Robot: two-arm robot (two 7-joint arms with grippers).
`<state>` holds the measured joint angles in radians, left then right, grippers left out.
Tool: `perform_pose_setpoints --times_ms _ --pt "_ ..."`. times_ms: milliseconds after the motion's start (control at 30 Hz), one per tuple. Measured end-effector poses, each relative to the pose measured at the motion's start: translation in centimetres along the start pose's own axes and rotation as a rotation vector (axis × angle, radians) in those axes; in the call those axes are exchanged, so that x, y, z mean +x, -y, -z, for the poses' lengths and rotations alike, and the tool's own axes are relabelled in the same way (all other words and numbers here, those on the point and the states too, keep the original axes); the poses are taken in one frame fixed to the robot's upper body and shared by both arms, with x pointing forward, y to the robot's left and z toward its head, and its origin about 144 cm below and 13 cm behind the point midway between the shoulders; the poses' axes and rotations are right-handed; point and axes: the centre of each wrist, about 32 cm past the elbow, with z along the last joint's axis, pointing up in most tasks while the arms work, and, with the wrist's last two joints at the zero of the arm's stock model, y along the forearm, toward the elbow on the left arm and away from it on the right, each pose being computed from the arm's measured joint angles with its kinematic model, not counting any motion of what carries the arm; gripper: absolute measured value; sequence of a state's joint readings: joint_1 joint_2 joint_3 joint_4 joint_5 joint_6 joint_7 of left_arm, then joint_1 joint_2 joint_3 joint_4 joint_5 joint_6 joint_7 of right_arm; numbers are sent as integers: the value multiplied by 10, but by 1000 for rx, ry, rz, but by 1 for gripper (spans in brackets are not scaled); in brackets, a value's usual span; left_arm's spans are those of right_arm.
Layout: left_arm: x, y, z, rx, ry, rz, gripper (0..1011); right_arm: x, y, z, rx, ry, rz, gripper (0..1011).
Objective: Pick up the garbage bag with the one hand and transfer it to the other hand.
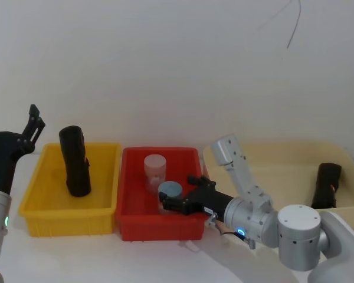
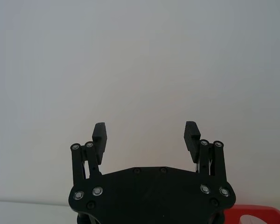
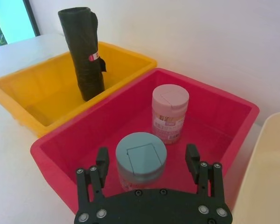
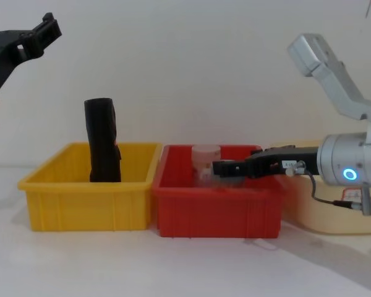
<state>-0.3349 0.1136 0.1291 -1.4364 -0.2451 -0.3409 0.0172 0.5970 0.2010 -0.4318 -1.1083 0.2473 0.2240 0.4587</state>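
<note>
Your garbage bag [image 1: 75,161] upright in yellow bin [image 1: 40,197]; red bin [image 1: 134,221] beside it holds two jars; right gripper [image 3: 146,160] jaws wide, empty, straddling blue-lidded jar [image 3: 141,159]; left gripper [image 2: 146,135] raised, jaws wide, empty

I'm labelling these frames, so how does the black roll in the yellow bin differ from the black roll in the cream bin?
The roll in the yellow bin stands upright inside it; the roll in the cream bin lies down in that bin's right part. The yellow-bin roll carries a small red-and-white label, seen in the right wrist view; no label can be made out on the cream-bin roll. Both are black rolls, and no gripper touches either.
</note>
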Motion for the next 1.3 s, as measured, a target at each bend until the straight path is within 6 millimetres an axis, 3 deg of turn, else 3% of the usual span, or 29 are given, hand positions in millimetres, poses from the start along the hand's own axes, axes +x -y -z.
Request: perform_pose_setpoints --times_ms 367,600,800,1300 --pt "0 0 0 0 0 -2 1001 0 -9 -2 -26 6 -15 1004" --pt "0 0 0 0 0 -2 1001 0 -11 -3 -48 14 -15 867" --pt "0 0 0 0 0 -2 1001 -1 -13 -4 -68 20 -5 672" --pt "0 0 0 0 0 -2 1001 2 -7 -17 -18 14 25 660"
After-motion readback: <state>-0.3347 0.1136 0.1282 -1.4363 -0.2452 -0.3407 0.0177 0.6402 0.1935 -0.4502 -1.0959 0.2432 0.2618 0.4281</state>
